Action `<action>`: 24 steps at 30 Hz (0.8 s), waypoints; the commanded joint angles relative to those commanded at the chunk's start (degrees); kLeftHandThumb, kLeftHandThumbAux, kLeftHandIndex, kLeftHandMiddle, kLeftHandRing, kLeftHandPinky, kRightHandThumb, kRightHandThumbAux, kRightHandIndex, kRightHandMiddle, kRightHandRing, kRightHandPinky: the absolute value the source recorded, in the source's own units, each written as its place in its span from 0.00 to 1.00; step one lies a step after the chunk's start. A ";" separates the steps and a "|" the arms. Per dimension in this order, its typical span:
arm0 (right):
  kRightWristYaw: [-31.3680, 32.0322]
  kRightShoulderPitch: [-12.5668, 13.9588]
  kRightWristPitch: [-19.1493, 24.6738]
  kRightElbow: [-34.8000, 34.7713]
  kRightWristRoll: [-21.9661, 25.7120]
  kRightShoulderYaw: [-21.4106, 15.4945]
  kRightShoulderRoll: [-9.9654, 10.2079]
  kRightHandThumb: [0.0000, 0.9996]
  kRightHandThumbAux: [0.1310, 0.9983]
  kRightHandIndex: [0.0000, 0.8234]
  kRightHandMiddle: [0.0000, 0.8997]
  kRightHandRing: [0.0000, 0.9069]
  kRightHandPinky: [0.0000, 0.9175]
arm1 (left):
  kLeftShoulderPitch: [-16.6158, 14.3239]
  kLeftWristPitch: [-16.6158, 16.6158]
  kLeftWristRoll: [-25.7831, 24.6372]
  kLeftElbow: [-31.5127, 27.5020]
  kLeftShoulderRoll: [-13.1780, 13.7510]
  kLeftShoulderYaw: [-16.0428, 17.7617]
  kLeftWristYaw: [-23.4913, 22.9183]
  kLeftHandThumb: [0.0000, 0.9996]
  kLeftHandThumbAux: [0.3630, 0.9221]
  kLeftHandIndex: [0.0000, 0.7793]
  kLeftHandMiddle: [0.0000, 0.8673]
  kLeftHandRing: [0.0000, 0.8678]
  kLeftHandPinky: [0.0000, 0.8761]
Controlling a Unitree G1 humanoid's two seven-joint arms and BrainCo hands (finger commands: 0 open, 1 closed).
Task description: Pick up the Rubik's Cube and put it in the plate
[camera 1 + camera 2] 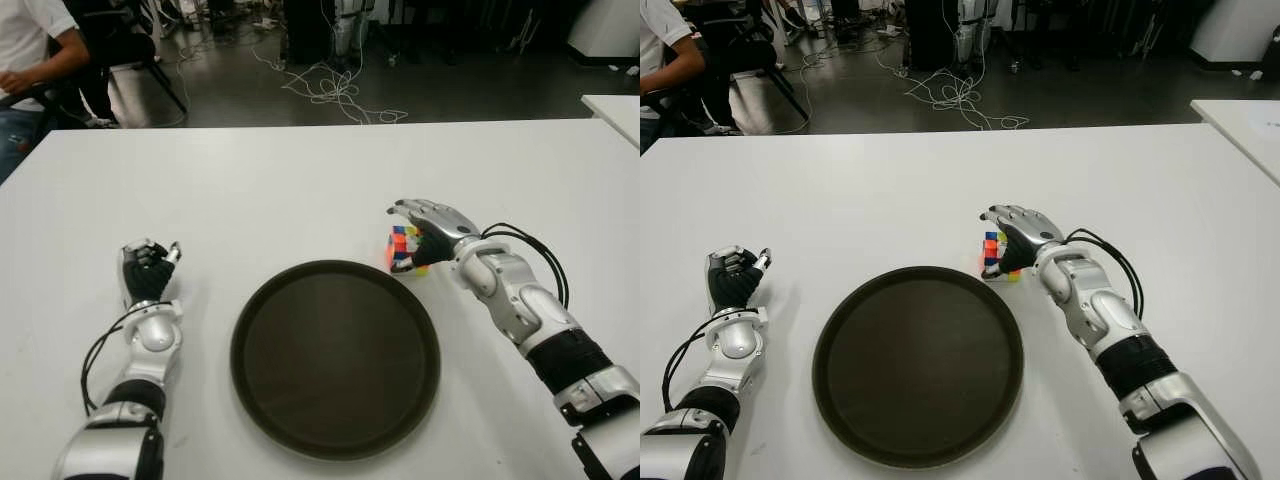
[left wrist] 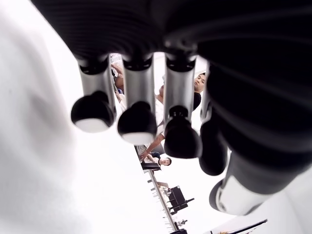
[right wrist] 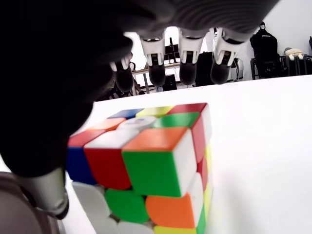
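Right wrist view: the cube point(image 3: 146, 165) is seen on the worktop point(image 3: 263, 146) beneath the right hand point(image 1: 425, 230), whose fingers point(image 3: 187, 66) are spread above it, untouching. The plate point(image 1: 335, 358) lies beside. The left hand point(image 1: 148, 270) is curled, empty.

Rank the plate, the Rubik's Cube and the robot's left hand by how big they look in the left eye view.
1. plate
2. left hand
3. Rubik's Cube, partly hidden by the right hand
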 joint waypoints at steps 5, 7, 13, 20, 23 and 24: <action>0.11 0.29 0.42 -0.58 -0.08 -0.05 -0.01 0.05 0.64 0.00 0.00 0.00 0.05 | -0.08 0.74 0.26 -0.02 0.16 -0.17 0.12 0.36 0.72 0.91 0.98 0.99 0.98; 0.31 0.46 0.74 -1.05 -0.18 -0.06 -0.10 0.04 0.65 0.00 0.00 0.00 0.04 | -0.10 0.98 0.34 -0.05 0.20 -0.26 0.05 0.36 0.71 0.90 0.98 0.98 0.98; 0.56 0.62 1.49 -1.25 -0.15 -0.04 -0.11 0.05 0.65 0.00 0.00 0.00 0.05 | -0.15 1.44 0.32 -0.19 0.19 -0.28 -0.01 0.36 0.72 0.90 0.97 0.98 0.98; 0.38 0.37 1.23 -0.23 -0.22 0.21 -0.24 0.03 0.66 0.00 0.00 0.00 0.05 | 0.11 0.90 0.58 -0.41 0.23 -0.48 0.20 0.36 0.72 0.90 0.98 0.99 0.98; 0.29 0.44 1.02 -0.14 -0.14 0.21 -0.34 0.03 0.66 0.00 0.00 0.00 0.06 | 0.15 0.69 0.53 -0.44 0.16 -0.45 0.30 0.38 0.70 0.91 0.98 0.99 0.99; 0.22 0.47 0.93 -0.14 -0.13 0.21 -0.37 0.03 0.66 0.00 0.00 0.00 0.06 | 0.15 0.63 0.46 -0.42 0.11 -0.41 0.32 0.38 0.69 0.91 0.98 0.99 0.99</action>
